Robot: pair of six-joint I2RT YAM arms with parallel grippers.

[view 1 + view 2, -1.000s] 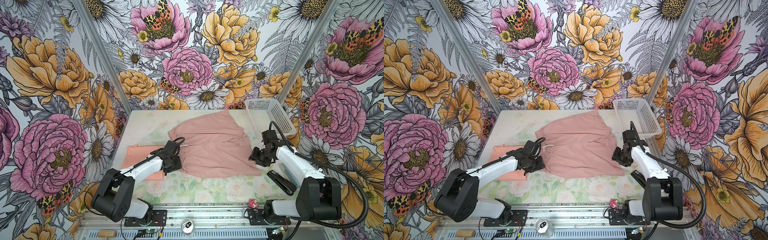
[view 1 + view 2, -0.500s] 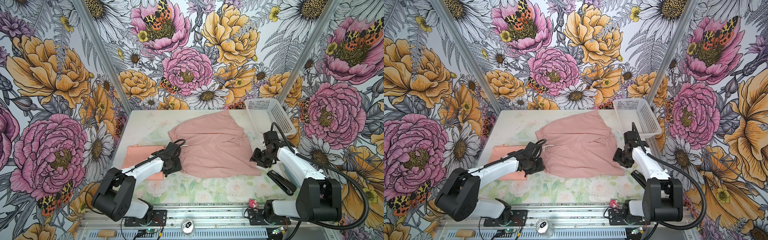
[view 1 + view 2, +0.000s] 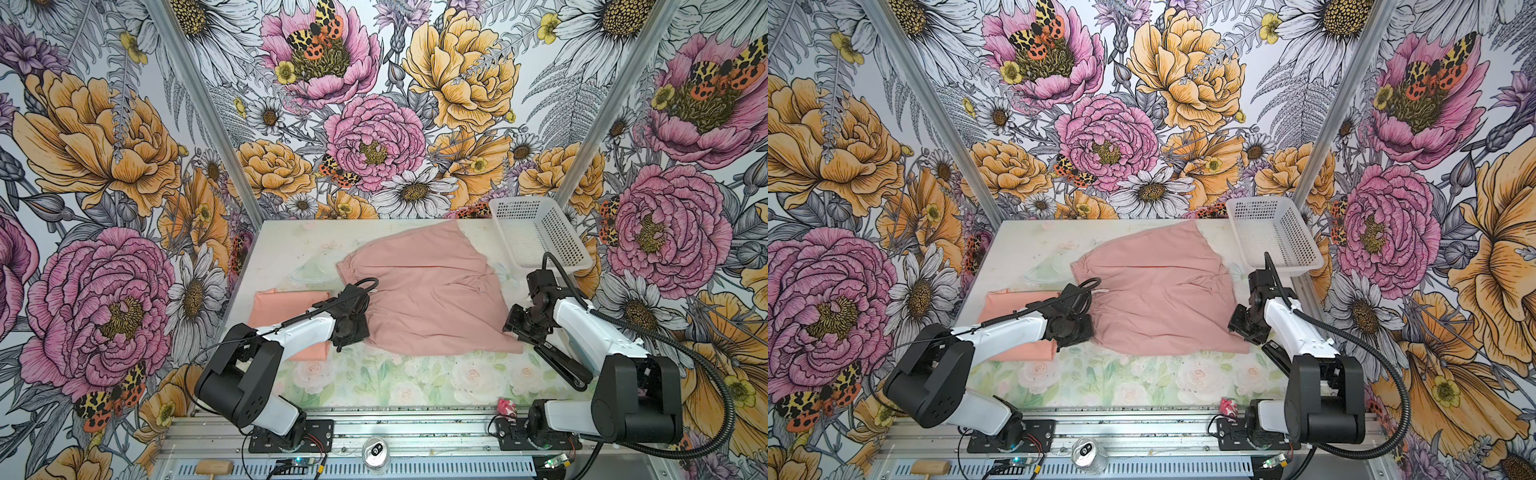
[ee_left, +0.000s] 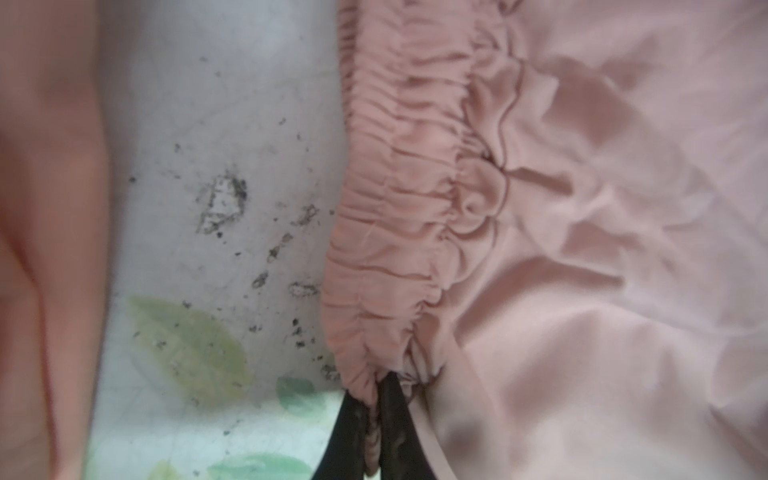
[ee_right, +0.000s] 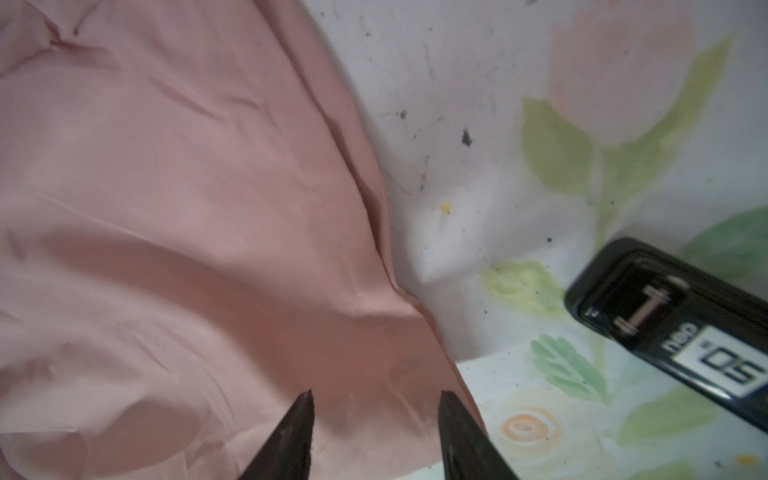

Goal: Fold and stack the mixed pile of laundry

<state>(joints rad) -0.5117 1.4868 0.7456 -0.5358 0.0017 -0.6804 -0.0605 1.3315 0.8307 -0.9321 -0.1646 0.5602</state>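
The dusty-pink garment (image 3: 428, 291) (image 3: 1163, 291) lies spread flat across the middle of the table. The peach-orange T-shirt (image 3: 286, 307) (image 3: 1017, 307) rests folded at the left, partly under my left arm, and its graphic does not show. My left gripper (image 4: 376, 399) (image 3: 353, 330) is at the pink garment's near-left corner, shut on the gathered edge (image 4: 395, 208), with cloth bunched between the fingers. My right gripper (image 5: 376, 395) (image 3: 517, 322) hangs open just over the garment's near-right corner (image 5: 415, 332), with nothing between its fingers.
A white perforated basket (image 3: 536, 232) stands at the back right corner. A black stapler with a printed label (image 3: 561, 365) (image 5: 681, 328) lies by the right arm. On the front rail are a small pink item (image 3: 506, 405), a can (image 3: 376, 453) and a wooden mallet (image 3: 214, 467).
My left gripper has closed on the pink garment's gathered edge. The right gripper has shifted only slightly near the right corner and stays open.
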